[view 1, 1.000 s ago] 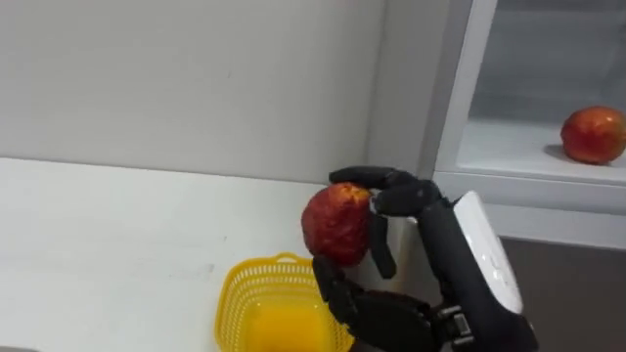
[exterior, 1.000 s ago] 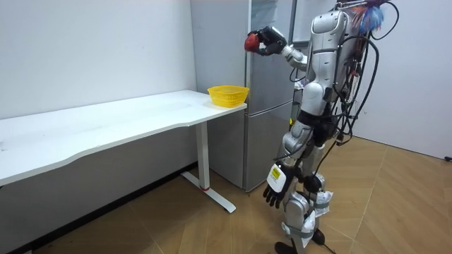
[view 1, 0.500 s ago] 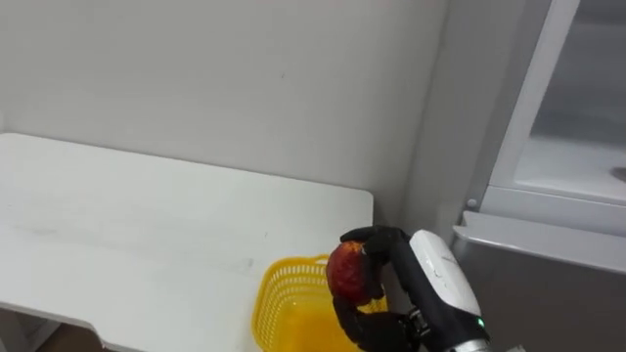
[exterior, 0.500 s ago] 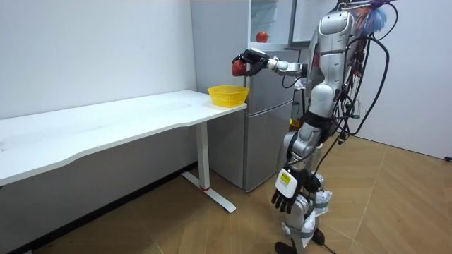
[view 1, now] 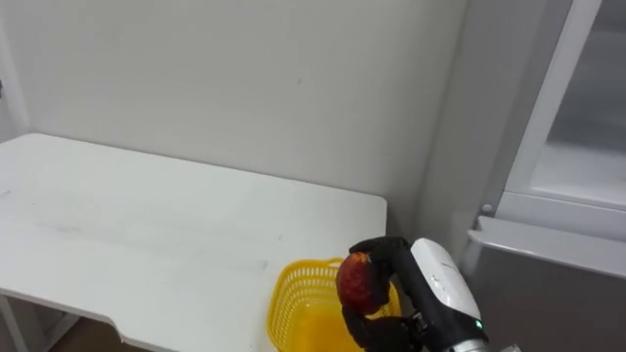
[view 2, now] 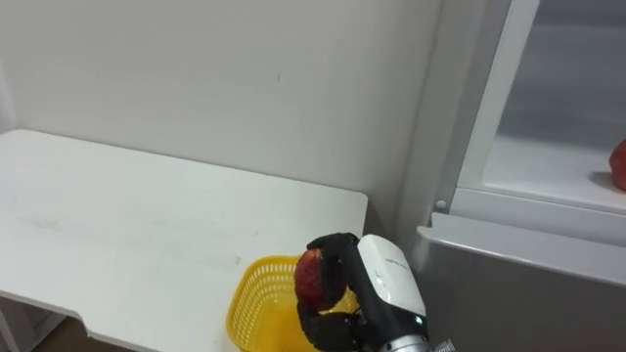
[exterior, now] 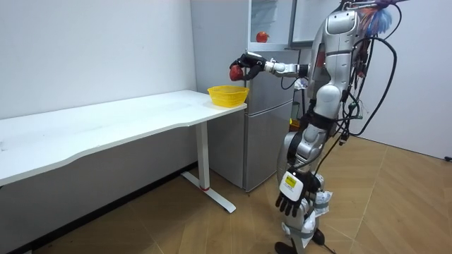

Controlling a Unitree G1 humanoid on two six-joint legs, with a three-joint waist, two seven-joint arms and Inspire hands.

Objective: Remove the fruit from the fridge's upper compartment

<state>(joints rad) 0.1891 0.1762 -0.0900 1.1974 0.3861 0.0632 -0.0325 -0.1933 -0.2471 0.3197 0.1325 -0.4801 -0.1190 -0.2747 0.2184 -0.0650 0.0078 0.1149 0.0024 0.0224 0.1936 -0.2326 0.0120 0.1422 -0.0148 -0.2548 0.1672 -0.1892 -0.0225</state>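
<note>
My right hand (view 1: 387, 250) is shut on a red apple (view 1: 357, 281), its dark fingers curled over the top of the fruit. It holds the apple just above the right side of a yellow mesh basket (view 1: 293, 295), which stands on the corner of the white table (view 1: 147, 225) next to the fridge. In the room view my right arm stretches out from the fridge toward the basket (exterior: 227, 94), apple (exterior: 236, 71) in hand. My left hand (exterior: 291, 202) hangs by my leg with relaxed fingers. A second red apple (exterior: 262, 36) lies on the open upper fridge shelf.
The grey fridge (exterior: 272, 134) stands right of the table, its upper door open, and the shelf edge (view 2: 528, 210) runs along the right of the eye views. A white wall (view 1: 245, 88) rises behind the table. I stand on the wooden floor before the fridge.
My right hand has carried the apple away from the fridge, leftward and down to just over the basket. The head view has swung left toward the table.
</note>
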